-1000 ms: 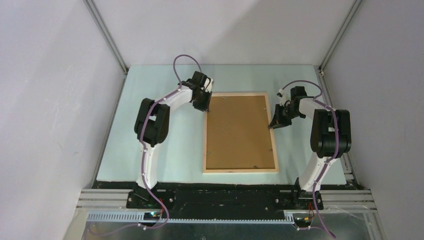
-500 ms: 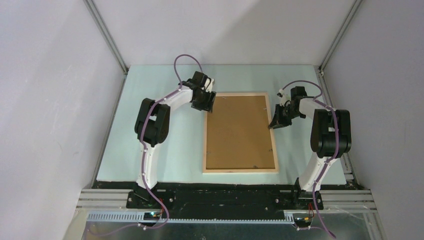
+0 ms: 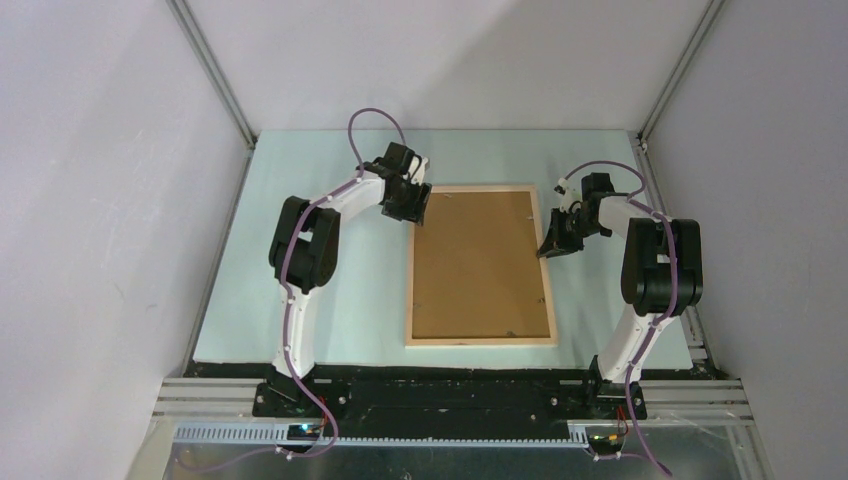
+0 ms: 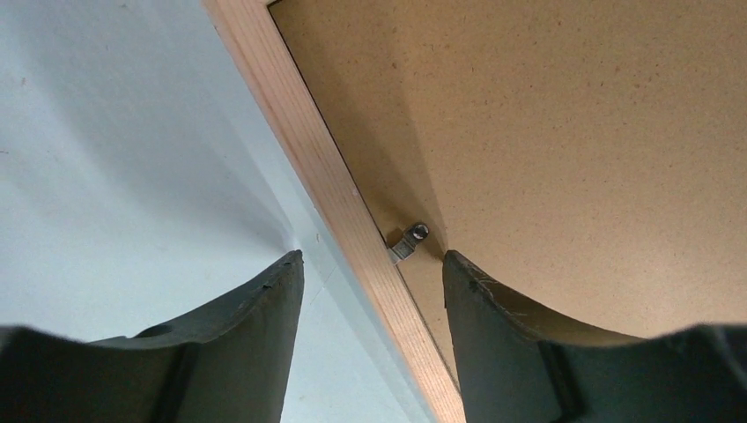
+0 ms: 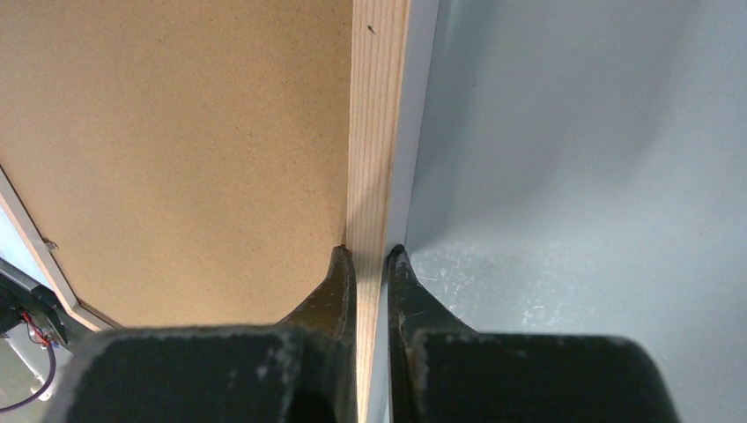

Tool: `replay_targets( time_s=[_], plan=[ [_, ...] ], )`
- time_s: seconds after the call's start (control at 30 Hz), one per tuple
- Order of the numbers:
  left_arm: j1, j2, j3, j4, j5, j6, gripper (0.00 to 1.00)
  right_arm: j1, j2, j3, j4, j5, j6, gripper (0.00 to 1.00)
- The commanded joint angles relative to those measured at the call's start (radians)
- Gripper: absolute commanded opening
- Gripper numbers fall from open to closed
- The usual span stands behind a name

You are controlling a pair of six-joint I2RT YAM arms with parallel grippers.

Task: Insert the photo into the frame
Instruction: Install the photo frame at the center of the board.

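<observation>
The frame lies face down on the pale green table, its bare-wood back edges up and a brown backing board filling its middle. The photo is out of view. My left gripper is at the frame's far left corner, open, its fingers straddling the left rail without touching it. A small metal tab sits on the board just ahead of the left gripper. My right gripper is shut on the frame's right rail, one finger on the board side, the other on the table side.
The table mat has open surface left and right of the frame. Metal posts and white walls close in the back and sides. Both arm bases stand at the near edge.
The left gripper's jaws have spread apart at the frame's left rail. Neither arm nor the frame has shifted otherwise.
</observation>
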Motion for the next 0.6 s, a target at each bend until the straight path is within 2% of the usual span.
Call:
replay_targets(
  time_s=[0.0,0.57],
  plan=[
    [0.013,-0.040,0.015,0.019,-0.011,0.035,0.62,-0.005,0.011,-0.010,-0.053,-0.086,-0.010,0.00],
    [0.022,0.002,0.052,0.019,-0.003,0.029,0.46,-0.008,0.014,-0.010,-0.053,-0.090,-0.010,0.00]
  ],
)
